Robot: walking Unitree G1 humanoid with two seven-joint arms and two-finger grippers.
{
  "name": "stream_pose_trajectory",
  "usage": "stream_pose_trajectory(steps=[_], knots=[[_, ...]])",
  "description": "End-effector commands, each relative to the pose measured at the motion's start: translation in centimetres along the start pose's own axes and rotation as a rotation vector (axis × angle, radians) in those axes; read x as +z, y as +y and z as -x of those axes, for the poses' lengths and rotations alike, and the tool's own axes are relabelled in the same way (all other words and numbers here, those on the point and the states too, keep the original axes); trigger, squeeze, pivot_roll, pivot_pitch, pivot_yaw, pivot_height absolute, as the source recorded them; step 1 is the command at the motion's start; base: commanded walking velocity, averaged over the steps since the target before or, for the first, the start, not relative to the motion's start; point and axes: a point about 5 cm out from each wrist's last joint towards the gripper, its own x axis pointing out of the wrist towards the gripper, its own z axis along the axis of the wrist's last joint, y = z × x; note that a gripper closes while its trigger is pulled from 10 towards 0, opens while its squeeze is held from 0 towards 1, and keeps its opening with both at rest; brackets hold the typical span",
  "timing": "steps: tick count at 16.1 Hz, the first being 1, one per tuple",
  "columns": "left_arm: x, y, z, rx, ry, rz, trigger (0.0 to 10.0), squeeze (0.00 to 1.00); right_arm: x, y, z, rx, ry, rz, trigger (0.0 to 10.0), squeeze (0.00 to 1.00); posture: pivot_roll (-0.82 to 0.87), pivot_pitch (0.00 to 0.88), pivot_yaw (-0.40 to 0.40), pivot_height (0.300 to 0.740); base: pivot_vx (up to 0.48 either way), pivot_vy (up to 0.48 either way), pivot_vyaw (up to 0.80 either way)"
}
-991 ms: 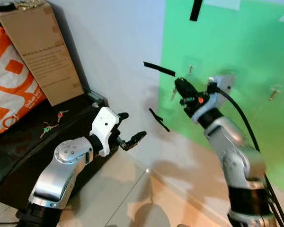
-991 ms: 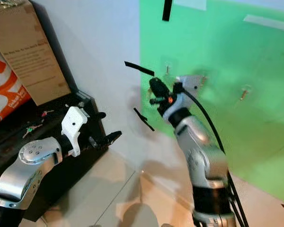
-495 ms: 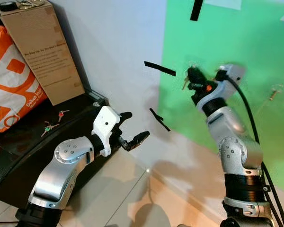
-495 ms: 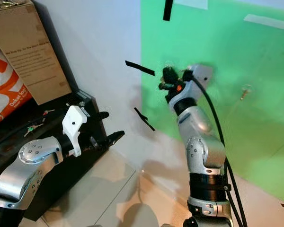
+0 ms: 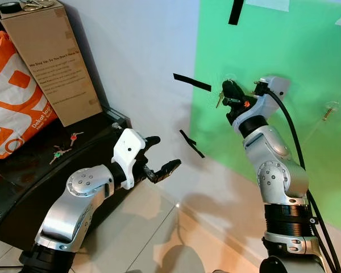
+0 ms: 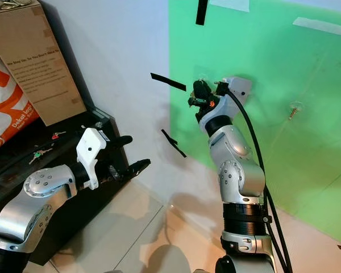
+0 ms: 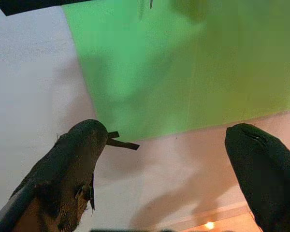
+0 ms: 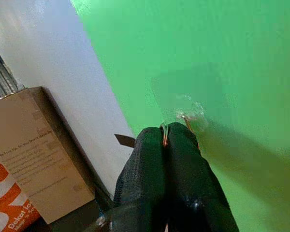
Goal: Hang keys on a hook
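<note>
Green wall panel beside white wall; pale tiled floor below.
Black tape strips stuck on white wall near panel edge.
Clear hook mounted on green panel; two further hooks to its right, well apart.
Right tool raised to panel, just beside clear hook, clenched on keys; thin metal edge of keys pinched between fingertips in right wrist view, close to hook; contact with hook not discernible.
Left tool held low before dark worktop, released, fingers spread wide, nothing between them.
Second set of keys with red and green tags lying on worktop.
Cardboard box upright against wall at worktop's back.
Orange-and-white bag left of box, touching it.
</note>
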Motion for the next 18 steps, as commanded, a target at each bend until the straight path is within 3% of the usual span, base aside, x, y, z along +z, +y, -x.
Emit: stream_pose_trajectory(steps=[1,9,13,18], knots=[[0.4,0.0,0.0,-0.013,0.003,-0.021,10.0,0.0,0.5,0.4,-0.4,0.007,-0.023,-0.009,10.0,0.0,-0.02,0.0,0.068,0.74,0.0,0.0,0.0],[0.5,0.1,-0.1,-0.012,-0.003,-0.028,10.0,0.0,-0.2,-0.3,-1.0,-0.049,-0.008,-0.029,10.0,0.0,-0.01,0.0,0.07,0.74,0.0,0.0,0.0],[0.5,0.0,-0.1,-0.015,-0.001,-0.03,10.0,0.0,0.0,-1.7,-1.0,-0.144,-0.029,-0.073,10.0,0.0,-0.01,0.0,0.074,0.74,0.0,0.0,0.0],[0.6,0.0,-0.2,-0.022,0.0,-0.034,10.0,0.0,-0.6,-2.7,-0.4,-0.19,-0.013,-0.292,10.0,0.0,-0.02,0.0,0.08,0.74,0.0,0.0,0.0]])
